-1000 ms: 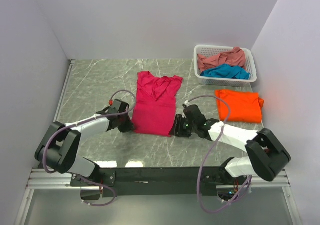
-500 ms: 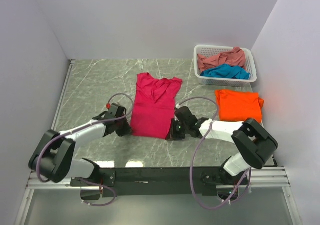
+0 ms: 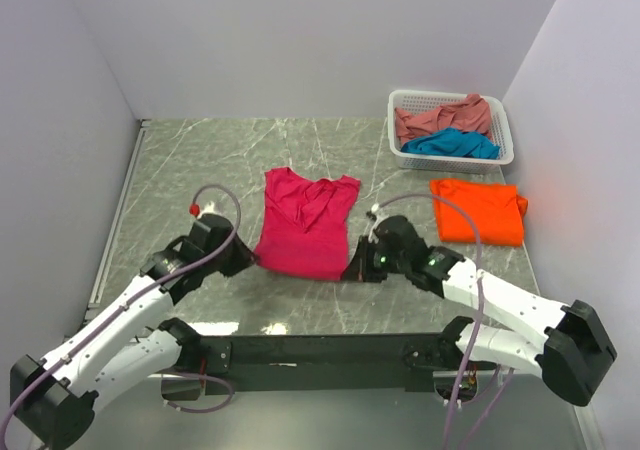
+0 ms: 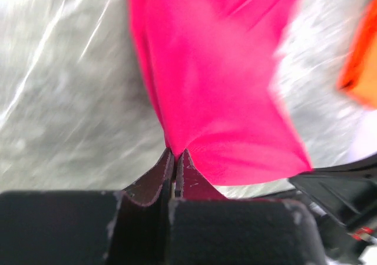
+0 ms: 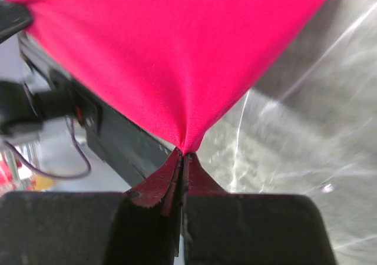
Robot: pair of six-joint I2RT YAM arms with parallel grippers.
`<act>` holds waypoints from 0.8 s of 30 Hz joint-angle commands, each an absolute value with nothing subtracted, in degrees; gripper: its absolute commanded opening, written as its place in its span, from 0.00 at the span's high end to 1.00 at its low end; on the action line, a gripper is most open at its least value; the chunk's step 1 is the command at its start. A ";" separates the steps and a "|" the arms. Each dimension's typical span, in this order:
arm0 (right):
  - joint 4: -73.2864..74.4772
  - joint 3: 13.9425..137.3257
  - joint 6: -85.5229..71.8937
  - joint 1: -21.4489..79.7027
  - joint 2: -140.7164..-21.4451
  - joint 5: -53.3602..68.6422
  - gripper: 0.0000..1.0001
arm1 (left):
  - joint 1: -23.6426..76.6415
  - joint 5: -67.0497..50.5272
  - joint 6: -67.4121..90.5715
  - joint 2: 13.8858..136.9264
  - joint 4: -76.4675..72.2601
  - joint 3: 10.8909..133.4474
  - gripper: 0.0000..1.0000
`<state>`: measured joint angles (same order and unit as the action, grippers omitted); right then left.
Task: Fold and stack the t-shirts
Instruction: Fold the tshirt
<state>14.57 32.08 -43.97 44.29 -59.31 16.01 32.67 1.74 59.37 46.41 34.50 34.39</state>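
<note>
The left gripper [image 4: 175,159] and the right gripper [image 5: 184,158] are each pressed together on one near corner of the magenta-pink t-shirt [image 3: 303,225].

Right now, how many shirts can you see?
4: pink shirt in the middle, orange shirt at right, salmon shirt and blue shirt in the basket; more may hide underneath.

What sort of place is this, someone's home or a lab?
Likely a robotics lab cell: a left arm and right arm bolted to one table, boxed in by plain white walls.
</note>
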 commanded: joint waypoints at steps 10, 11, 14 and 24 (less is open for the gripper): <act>20.04 52.55 -31.20 25.59 -71.08 23.64 1.00 | 27.52 17.84 53.61 72.48 33.14 65.90 0.99; 19.69 53.52 -31.46 24.71 -72.41 23.82 1.00 | 26.03 17.75 53.18 74.08 32.61 67.22 0.99; 19.33 57.82 -31.73 21.02 -78.54 23.92 1.00 | 24.26 17.23 51.34 80.56 30.42 72.67 0.99; 24.87 80.91 -30.15 14.51 -103.34 23.73 0.86 | 19.51 12.40 46.06 106.59 30.41 95.08 0.99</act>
